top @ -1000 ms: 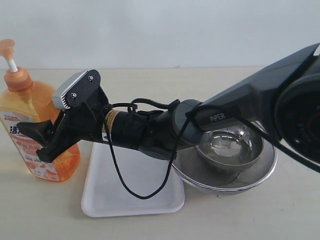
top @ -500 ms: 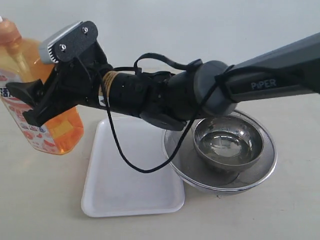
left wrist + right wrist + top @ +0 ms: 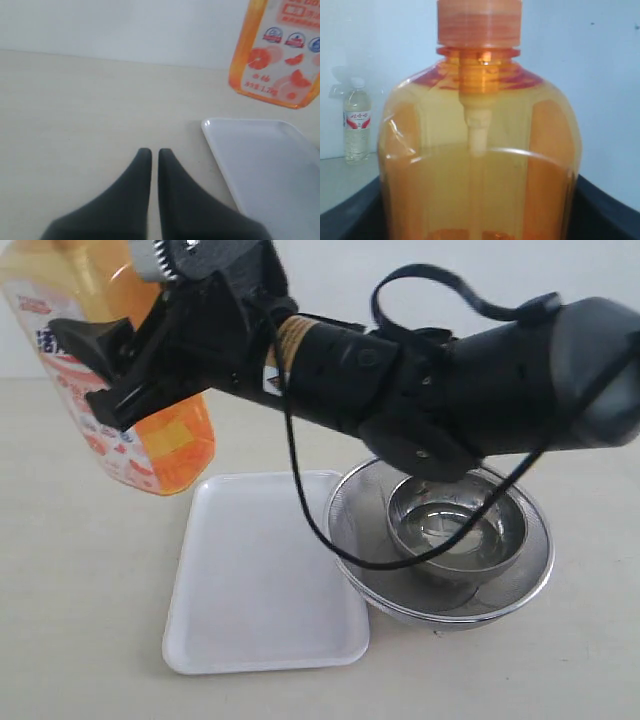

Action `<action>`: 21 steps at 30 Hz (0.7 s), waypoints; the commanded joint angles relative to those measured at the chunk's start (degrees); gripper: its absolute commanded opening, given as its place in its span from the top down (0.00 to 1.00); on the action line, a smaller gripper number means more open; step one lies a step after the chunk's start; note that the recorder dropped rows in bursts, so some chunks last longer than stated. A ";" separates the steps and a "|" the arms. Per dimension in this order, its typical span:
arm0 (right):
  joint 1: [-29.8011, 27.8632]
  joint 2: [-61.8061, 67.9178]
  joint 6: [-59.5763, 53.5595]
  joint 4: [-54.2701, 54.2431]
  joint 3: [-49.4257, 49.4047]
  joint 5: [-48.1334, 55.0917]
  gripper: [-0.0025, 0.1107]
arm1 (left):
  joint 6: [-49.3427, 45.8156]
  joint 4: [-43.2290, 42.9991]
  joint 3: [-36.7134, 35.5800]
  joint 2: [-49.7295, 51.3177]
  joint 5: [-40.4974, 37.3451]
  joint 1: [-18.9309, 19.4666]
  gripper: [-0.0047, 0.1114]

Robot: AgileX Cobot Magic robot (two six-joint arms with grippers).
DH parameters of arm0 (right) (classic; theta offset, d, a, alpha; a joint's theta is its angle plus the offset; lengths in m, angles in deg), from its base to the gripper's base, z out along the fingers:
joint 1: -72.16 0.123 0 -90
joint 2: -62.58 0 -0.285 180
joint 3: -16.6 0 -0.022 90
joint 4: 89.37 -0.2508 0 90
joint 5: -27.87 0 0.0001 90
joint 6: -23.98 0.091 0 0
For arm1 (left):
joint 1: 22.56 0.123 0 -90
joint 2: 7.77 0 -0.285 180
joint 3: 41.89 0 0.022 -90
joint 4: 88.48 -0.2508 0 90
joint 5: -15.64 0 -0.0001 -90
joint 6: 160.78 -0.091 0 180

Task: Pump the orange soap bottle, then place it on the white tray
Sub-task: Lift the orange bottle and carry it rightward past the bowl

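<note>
The orange soap bottle (image 3: 165,445) hangs in the air at the upper left, tilted, its base just above and left of the white tray's far left corner. My right gripper (image 3: 88,372) is shut on the bottle's body, black fingers (image 3: 606,214) on both sides. The bottle (image 3: 480,165) fills the right wrist view; its orange collar (image 3: 479,22) shows, the pump head is out of frame. The white tray (image 3: 260,580) lies flat on the table. My left gripper (image 3: 154,151) is shut on nothing, well above the table, near the tray (image 3: 270,165), with the bottle (image 3: 275,65) beyond.
A round steel mesh strainer with a steel bowl (image 3: 440,540) stands right of the tray, touching its edge, under the right arm. A small water bottle (image 3: 357,120) stands by the wall. Bare table lies left of the tray.
The right gripper has lifted the bottle off the table, up and to the right toward the tray. The arm has swung higher across the strainer.
</note>
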 commanded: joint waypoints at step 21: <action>-27.35 -30.98 -6.62 -11.94 -26.95 -2.92 0.98 | -0.23 0.39 -0.14 -0.16 -0.05 0.21 0.92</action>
